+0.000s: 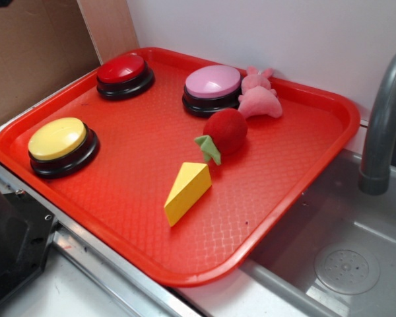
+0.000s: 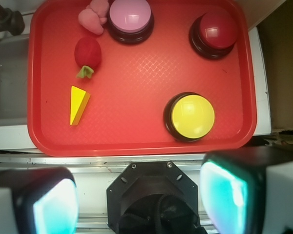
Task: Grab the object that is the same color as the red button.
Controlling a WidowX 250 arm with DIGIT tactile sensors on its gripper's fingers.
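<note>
The red plush ball with a green leaf tuft (image 1: 225, 132) lies on the red tray (image 1: 297, 158), right of centre, just in front of the pink plush animal. In the wrist view the ball (image 2: 88, 52) is at the upper left. The red button (image 1: 124, 72) stands at the tray's far left corner; in the wrist view the red button (image 2: 215, 31) is at the upper right. My gripper (image 2: 139, 200) is open and empty, high above the near side of the tray, its fingers (image 2: 224, 195) wide apart. Only a small dark bit of the gripper shows in the exterior view, at the top left corner.
A pink-domed button (image 1: 212, 89), a yellow-domed button (image 1: 61, 145), a pink plush animal (image 1: 259, 96) and a yellow cheese wedge (image 1: 187, 191) also sit on the tray. A grey faucet (image 1: 383, 125) and a sink basin (image 1: 336, 264) lie to the right. A cardboard wall (image 1: 33, 53) stands at the back left.
</note>
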